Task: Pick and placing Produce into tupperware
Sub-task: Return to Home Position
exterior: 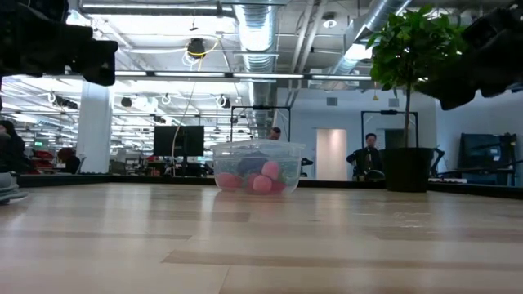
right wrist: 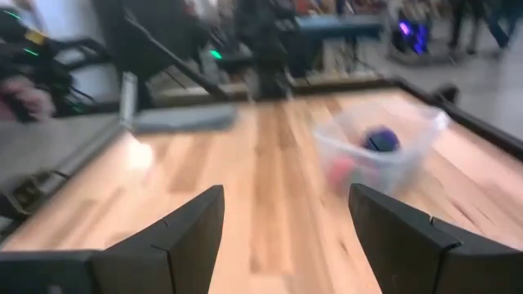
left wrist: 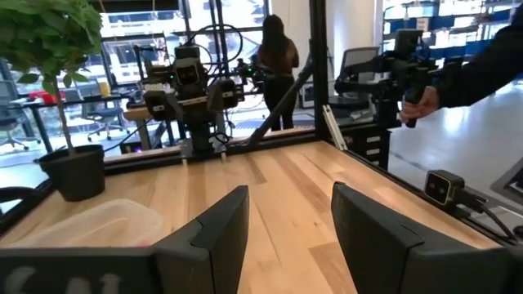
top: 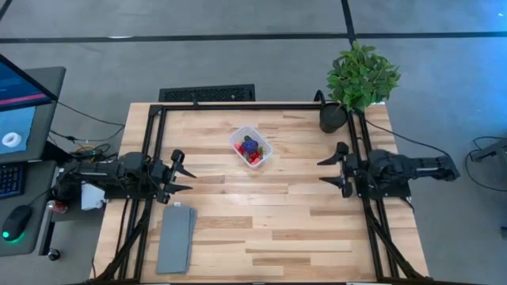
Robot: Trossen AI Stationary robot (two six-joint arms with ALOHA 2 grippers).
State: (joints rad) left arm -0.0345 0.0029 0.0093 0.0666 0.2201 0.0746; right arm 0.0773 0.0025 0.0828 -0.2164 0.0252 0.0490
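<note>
The clear tupperware [top: 250, 148] stands on the table a little beyond its middle, with red, pink and purple produce [top: 251, 150] inside; the low view shows its pink pieces [exterior: 261, 178] through the wall. My left gripper [top: 187, 179] hovers open at the table's left edge, pointing level toward the right. My right gripper [top: 328, 171] hovers open at the right edge, pointing left. Neither has anything between its fingers. In the right wrist view the tupperware [right wrist: 377, 152] lies ahead and off to one side of the open fingers [right wrist: 286, 229].
A leafy potted plant [top: 360, 79] stands at the far right corner. A flat grey slab [top: 176, 237] lies near the front left. A dark frame [top: 238, 105] borders the table's far, left and right sides. People [left wrist: 276, 61] show in the room beyond.
</note>
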